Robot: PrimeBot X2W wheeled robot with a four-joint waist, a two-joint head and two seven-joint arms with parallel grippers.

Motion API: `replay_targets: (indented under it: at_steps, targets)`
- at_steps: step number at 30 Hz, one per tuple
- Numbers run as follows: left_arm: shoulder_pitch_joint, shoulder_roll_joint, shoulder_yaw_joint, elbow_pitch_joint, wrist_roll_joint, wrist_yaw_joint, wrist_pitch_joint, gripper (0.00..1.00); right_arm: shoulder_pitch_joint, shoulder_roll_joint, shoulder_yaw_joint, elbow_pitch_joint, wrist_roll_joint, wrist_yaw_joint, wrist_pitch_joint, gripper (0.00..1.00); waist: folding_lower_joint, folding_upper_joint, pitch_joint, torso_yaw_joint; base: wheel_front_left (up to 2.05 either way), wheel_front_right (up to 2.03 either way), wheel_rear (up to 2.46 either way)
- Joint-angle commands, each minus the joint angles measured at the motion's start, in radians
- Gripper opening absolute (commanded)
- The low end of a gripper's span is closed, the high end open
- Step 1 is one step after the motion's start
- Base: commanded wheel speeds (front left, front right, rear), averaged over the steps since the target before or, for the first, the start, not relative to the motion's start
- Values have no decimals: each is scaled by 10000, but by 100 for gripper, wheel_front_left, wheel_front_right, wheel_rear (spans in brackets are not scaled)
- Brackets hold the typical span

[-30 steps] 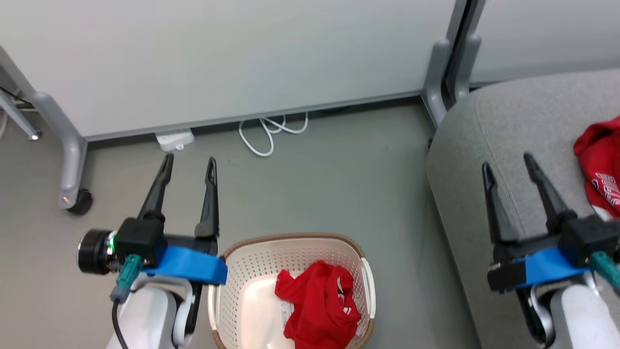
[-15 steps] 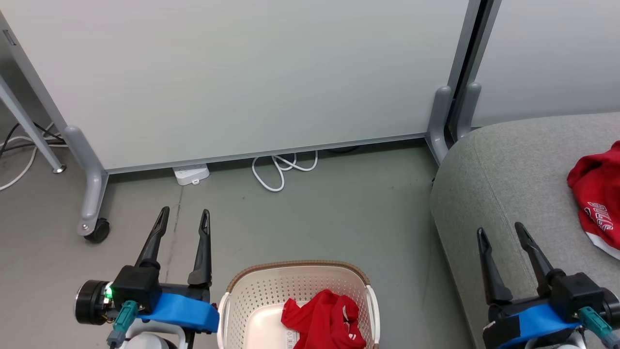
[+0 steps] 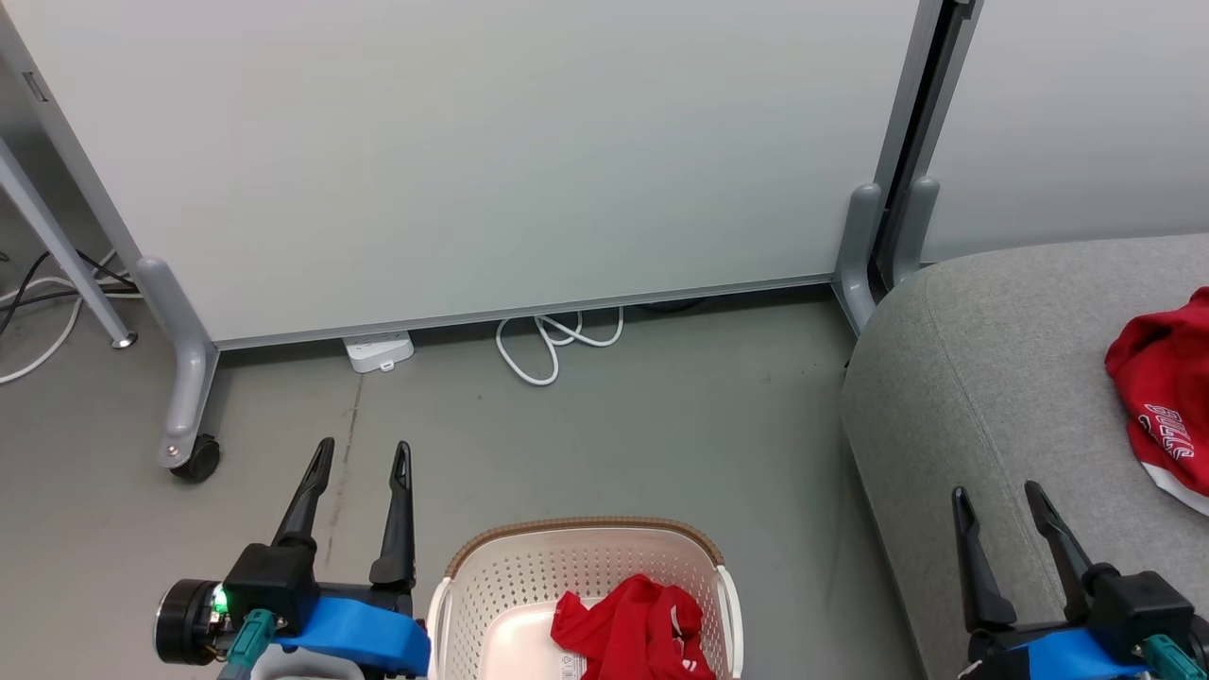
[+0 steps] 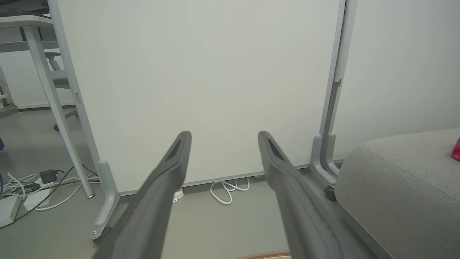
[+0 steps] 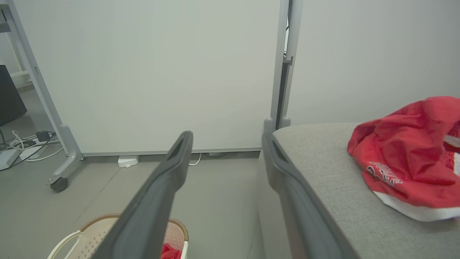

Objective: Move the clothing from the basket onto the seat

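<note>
Down at the bottom edge of the head view, the basket (image 3: 586, 525) sits on the floor (image 3: 661, 416), its near half cut off by the frame. One red garment (image 3: 631, 631) lies crumpled inside, toward the right wall, and its lower part runs out of the picture too. A bit of white trim peeks from a fold, but no print is readable.

Left hand (image 3: 365, 449) hovers just left of the basket, fingers spread wide and empty. Right hand (image 3: 996, 493) hangs over the left edge of the seat (image 3: 982, 378), fingers likewise parted and holding nothing, its wrist lost below the frame.

Second red garment (image 3: 1160, 397) lies bunched on the seat, well apart from that hand and sliced by the right edge. White lettering runs sideways across it, too bent to read in full.

From the right wrist, a dark finger covers much of the basket, with a sliver of red beside it. From the left wrist, a scrap of brown rim pokes up at the bottom edge.

Behind it all stands a pale partition (image 3: 491, 161), with a white cable (image 3: 553, 345) looped at its foot.
</note>
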Motion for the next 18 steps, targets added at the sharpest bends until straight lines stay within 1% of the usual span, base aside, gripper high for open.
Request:
replay_targets:
  at_steps: [1,14,18]
  targets:
    - [101,-9,33,51,43,-33,-30,100,171,51,-31,27,55,1,-38,100,1,-1,-2,-6,0,0,0]
    - [66,-107,194,107,159,-133,-30,100,119,99,2,37,-26,1,-38,100,1,-1,56,-96,0,0,0]
    - [-76,-119,61,237,126,-186,-28,100,38,103,58,41,-40,1,-38,100,1,-1,128,-188,0,0,0]
